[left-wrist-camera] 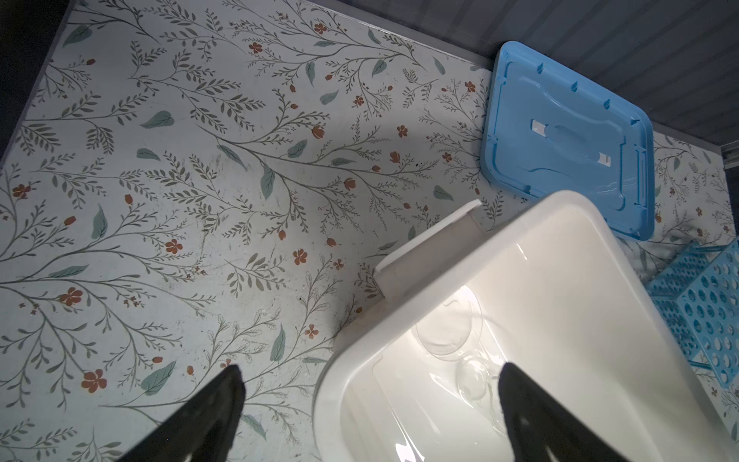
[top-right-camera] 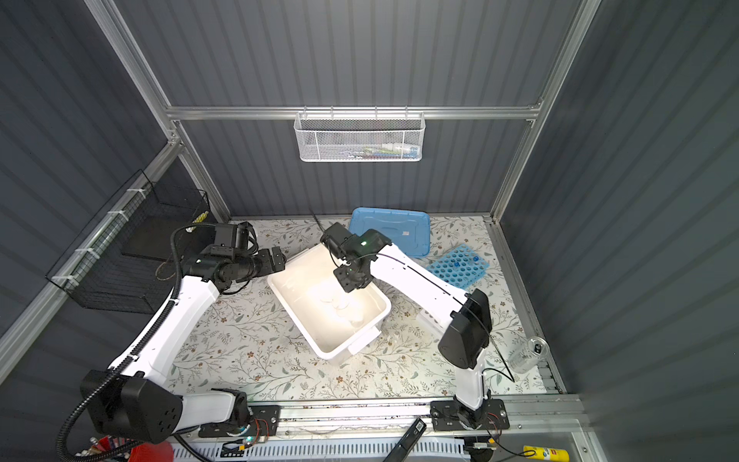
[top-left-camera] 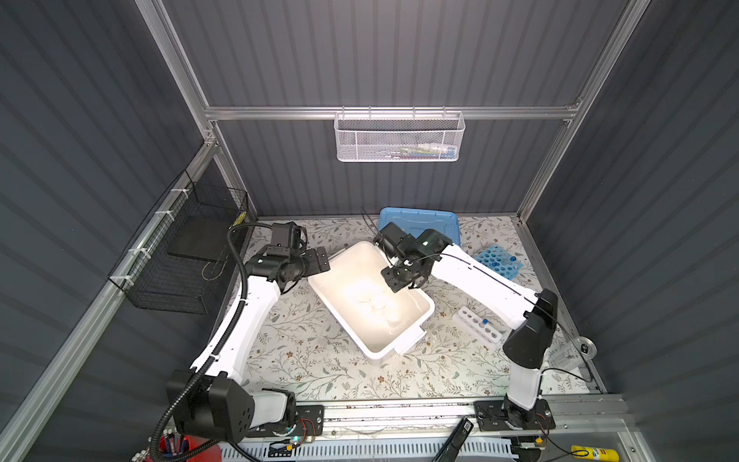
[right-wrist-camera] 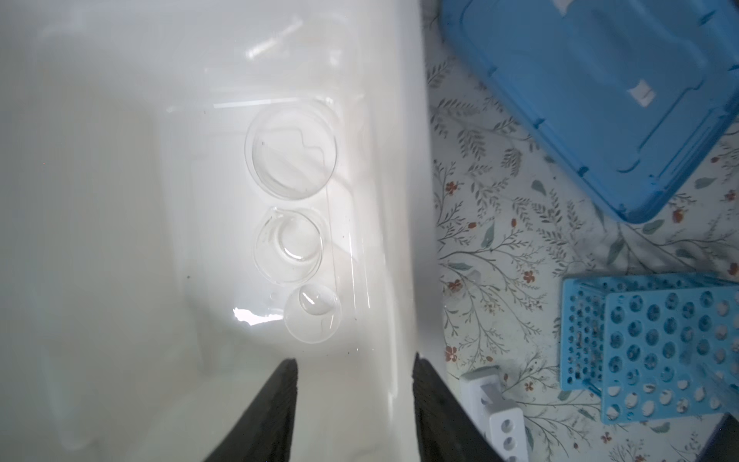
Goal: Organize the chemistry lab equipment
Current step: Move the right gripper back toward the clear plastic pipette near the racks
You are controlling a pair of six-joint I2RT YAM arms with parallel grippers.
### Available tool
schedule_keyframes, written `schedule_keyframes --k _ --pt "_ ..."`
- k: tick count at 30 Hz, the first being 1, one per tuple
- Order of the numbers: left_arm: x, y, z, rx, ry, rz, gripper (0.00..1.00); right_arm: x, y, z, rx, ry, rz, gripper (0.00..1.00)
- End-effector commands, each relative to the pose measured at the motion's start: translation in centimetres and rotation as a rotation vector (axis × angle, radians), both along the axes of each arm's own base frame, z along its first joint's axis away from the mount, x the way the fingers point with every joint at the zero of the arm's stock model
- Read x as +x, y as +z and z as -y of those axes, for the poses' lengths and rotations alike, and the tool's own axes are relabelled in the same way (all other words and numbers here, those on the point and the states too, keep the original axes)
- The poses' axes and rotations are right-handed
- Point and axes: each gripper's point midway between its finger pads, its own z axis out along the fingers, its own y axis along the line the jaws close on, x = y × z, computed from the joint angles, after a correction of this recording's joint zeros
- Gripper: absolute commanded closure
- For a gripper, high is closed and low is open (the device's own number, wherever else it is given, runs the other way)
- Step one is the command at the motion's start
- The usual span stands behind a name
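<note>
Three clear glass pieces lie in a row on the floor of the white bin (top-left-camera: 336, 316): a flat dish (right-wrist-camera: 291, 149), a beaker (right-wrist-camera: 288, 244) and a smaller round one (right-wrist-camera: 312, 314). My right gripper (right-wrist-camera: 354, 360) hangs open over the bin's right side, just short of the smallest piece, with nothing between its fingers. My left gripper (left-wrist-camera: 370, 372) stands wide open and empty above the bin's far left corner (left-wrist-camera: 332, 380). The blue many-holed rack (top-left-camera: 498, 260) holds blue-capped tubes. A small white one-row rack (top-left-camera: 478, 324) carries one blue-capped tube (top-left-camera: 485, 322).
The light-blue lid (top-left-camera: 420, 224) lies flat behind the bin. A clear container (top-left-camera: 564, 358) sits at the table's right edge. A white mesh basket (top-left-camera: 400, 138) hangs on the back wall. A black wire basket (top-left-camera: 188, 248) is on the left wall.
</note>
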Motion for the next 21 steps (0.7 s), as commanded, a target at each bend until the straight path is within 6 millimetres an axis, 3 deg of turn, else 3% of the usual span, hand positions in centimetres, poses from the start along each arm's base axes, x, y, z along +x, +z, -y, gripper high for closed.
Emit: schedule_keyframes --k 1,3,4,6,11,15,21 --pt "0.9 2.3 0.6 -0.025 -0.031 0.040 0.00 1.8 4.1 3.3 0.068 -0.139 0.057 0.50" --pt "1.4 2.3 1.3 -0.026 -0.050 0.022 0.00 2.9 5.2 5.0 0.109 -0.226 0.057 0.50" --pt "1.9 3.3 1.7 -0.031 -0.061 0.041 0.00 3.4 5.2 5.7 0.125 -0.261 0.051 0.49" --pt "2.5 3.6 2.7 -0.023 -0.091 0.036 0.00 4.2 4.4 7.7 0.141 -0.363 -0.008 0.49" --pt "3.1 3.2 5.7 0.001 -0.145 -0.003 0.00 3.8 -1.0 10.8 0.049 -0.508 -0.148 0.51" --pt "3.4 2.8 8.0 0.007 -0.177 -0.025 0.00 2.9 -5.5 11.0 0.037 -0.571 -0.254 0.54" --pt "3.8 3.4 8.4 -0.009 -0.174 -0.019 0.00 1.5 -11.2 10.5 0.033 -0.642 -0.376 0.54"
